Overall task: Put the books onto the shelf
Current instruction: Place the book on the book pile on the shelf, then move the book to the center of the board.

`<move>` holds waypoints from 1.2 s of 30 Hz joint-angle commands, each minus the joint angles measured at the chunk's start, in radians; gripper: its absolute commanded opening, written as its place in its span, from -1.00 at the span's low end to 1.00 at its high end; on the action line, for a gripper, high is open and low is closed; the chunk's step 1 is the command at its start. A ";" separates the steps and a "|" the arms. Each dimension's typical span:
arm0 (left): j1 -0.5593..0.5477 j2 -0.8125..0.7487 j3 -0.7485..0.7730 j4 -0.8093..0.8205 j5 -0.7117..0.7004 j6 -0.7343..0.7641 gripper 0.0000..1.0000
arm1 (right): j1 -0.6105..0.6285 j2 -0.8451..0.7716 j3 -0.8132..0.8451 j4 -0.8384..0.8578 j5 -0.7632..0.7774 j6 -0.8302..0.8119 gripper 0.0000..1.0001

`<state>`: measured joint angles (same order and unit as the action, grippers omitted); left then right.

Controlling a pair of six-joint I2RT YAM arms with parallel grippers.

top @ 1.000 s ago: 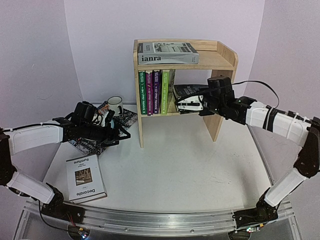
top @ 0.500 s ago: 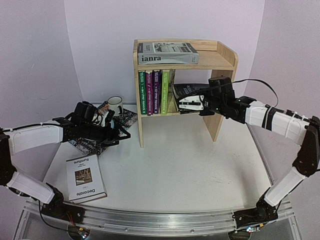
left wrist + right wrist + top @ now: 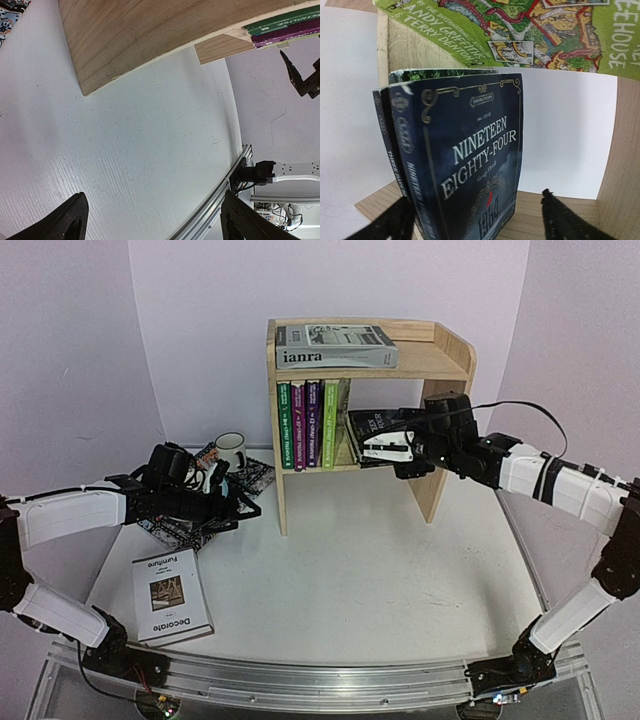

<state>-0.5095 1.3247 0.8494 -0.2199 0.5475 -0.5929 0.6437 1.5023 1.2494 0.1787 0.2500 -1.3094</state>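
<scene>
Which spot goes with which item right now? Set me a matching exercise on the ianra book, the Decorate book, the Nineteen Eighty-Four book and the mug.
Things:
1. ianra book
2. Decorate book
3. Nineteen Eighty-Four book
4. mug

Places:
A. lying flat on the table, near the left arm
B. on the lower tier of the shelf
C. lying flat on the shelf's top tier
D. left of the shelf, by the patterned mat

Pairs: 1-C, 2-A, 3-B, 4-D
</scene>
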 commanded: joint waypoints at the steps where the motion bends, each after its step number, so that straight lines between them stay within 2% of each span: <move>1: 0.005 -0.005 0.017 0.019 0.010 0.016 0.86 | -0.003 -0.079 0.009 -0.077 -0.003 0.056 0.96; 7: 0.004 -0.002 0.012 0.017 -0.031 0.016 0.87 | 0.037 -0.131 0.010 -0.199 -0.017 0.162 0.97; 13: 0.036 0.004 0.043 -0.033 -0.079 0.035 0.88 | 0.247 -0.147 -0.061 -0.210 0.129 0.327 0.97; 18: 0.126 -0.029 0.060 -0.117 -0.138 0.047 0.88 | 0.404 -0.144 -0.110 -0.210 0.159 0.519 0.97; 20: 0.157 -0.048 0.062 -0.168 -0.211 0.037 0.90 | 0.459 -0.131 -0.120 -0.210 0.140 0.605 0.96; 23: 0.173 -0.071 0.062 -0.267 -0.400 -0.024 0.95 | 0.543 -0.086 -0.133 -0.198 0.116 0.698 0.95; 26: 0.177 -0.103 0.041 -0.331 -0.512 -0.091 0.92 | 0.595 -0.024 -0.154 -0.141 0.123 0.758 0.95; 31: 0.186 -0.205 0.006 -0.484 -0.739 -0.306 0.89 | 0.619 0.054 -0.184 -0.029 0.093 0.866 0.96; 34: 0.214 -0.241 -0.008 -0.570 -0.838 -0.359 0.89 | 0.621 0.084 -0.203 0.021 0.052 0.916 0.97; 36: 0.266 -0.263 -0.025 -0.593 -0.855 -0.366 0.90 | 0.622 0.098 -0.215 0.042 0.033 0.927 0.97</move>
<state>-0.3111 1.1102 0.8536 -0.6792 -0.1350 -0.8563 1.2629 1.5827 1.0490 0.1252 0.3236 -0.4832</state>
